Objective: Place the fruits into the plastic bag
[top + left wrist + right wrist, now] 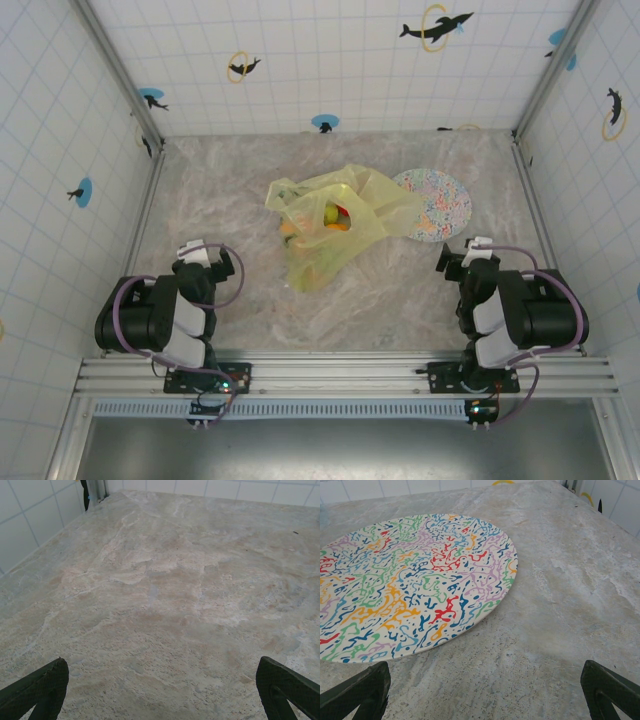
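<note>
**Fruits sit in the bag; both grippers empty and spread wide**

The marbled table [400, 300] carries a crumpled yellow-green plastic bag [322, 265] at its middle. The bag's right edge reaches a round speckled plate [410, 580]. The left gripper [162, 682] is over bare tabletop near the front left, well apart from the bag, jaws fully apart and holding nothing. The right gripper [485, 685] is just short of the plate, equally wide and empty. The fruits [335, 217], yellow, orange and red, lie clustered inside the bag.

Left fingers [42, 687], right fingers [362, 690] wide apart.
</note>
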Controlling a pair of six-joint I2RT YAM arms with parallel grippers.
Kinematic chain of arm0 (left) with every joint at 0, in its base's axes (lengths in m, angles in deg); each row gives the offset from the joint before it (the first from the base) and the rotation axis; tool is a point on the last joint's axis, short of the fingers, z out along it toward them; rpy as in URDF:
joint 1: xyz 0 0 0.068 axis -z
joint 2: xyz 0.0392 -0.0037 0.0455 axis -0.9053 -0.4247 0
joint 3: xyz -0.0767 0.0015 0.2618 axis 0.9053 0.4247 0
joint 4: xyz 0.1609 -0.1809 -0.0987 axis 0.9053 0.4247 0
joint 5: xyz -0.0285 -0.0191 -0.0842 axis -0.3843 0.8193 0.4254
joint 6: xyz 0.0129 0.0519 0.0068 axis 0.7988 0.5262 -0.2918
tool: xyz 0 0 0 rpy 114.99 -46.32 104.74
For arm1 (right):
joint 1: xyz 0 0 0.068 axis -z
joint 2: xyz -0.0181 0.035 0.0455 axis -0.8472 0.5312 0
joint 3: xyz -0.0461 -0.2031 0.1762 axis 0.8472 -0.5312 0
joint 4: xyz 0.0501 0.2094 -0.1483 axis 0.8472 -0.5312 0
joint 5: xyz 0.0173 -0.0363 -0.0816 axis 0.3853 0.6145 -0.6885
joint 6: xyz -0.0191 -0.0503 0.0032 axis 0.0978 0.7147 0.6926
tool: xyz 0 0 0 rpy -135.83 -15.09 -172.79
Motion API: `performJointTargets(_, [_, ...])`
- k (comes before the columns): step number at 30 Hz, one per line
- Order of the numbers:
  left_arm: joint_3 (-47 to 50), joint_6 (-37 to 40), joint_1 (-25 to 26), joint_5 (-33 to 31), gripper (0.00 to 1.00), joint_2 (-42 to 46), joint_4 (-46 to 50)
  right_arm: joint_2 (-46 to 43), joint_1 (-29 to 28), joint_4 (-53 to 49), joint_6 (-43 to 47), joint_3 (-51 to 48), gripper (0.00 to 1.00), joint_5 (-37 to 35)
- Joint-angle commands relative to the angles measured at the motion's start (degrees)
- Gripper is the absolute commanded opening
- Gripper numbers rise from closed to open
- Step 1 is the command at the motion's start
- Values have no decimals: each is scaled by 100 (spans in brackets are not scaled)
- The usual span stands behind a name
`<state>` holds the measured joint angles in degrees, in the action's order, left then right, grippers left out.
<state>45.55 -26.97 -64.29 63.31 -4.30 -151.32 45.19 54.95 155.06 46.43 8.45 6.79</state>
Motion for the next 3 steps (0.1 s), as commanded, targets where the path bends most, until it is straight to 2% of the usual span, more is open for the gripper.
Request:
performJointTargets(1, [51, 98, -58, 136, 98, -1, -114, -19, -20, 147, 49, -100, 100, -66])
performJointTargets(3, [64, 101, -57, 113, 98, 8, -131, -17, -19, 139, 44, -100, 100, -61])
